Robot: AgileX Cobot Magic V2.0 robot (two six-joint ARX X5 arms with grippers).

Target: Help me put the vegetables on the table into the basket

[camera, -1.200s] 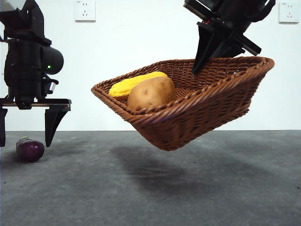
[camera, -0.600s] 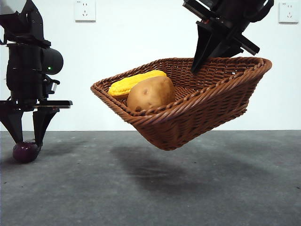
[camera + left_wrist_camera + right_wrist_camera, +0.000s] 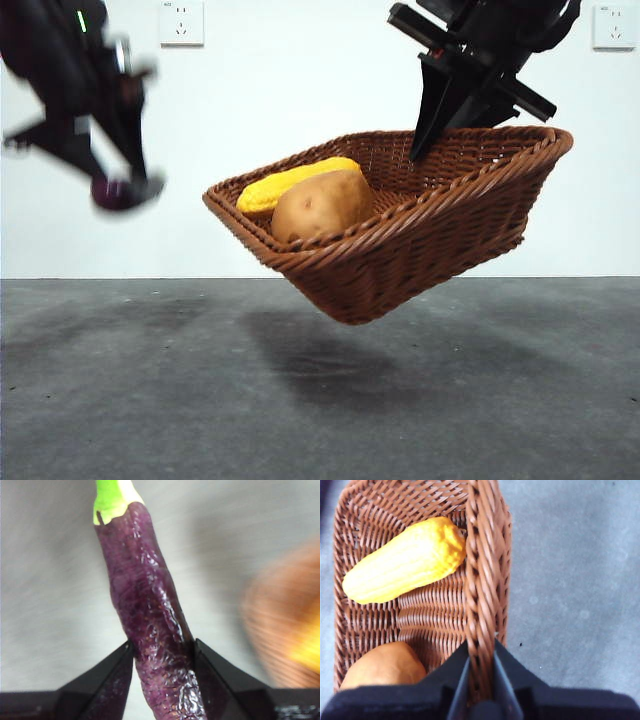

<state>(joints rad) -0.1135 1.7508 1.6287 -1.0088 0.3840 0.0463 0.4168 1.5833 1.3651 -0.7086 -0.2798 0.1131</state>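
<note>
White wall behind, two sockets; dark grey table [image 3: 320,400] spreading below. My right gripper [image 3: 481,680] is clamping the braided rim of the wicker basket [image 3: 420,240], one jaw inside, one outside, and is holding the basket tilted in the air, clear of the table, its shadow lying beneath. Corn cob [image 3: 402,562] and potato [image 3: 382,665] are lying inside the basket, potato at the lower end, cob beside it. My left gripper [image 3: 162,652] is clenching the purple eggplant [image 3: 150,620], green stem [image 3: 115,497] pointing away from the jaws; in the front view it is blurring high to one side of the basket, well above the table.
</note>
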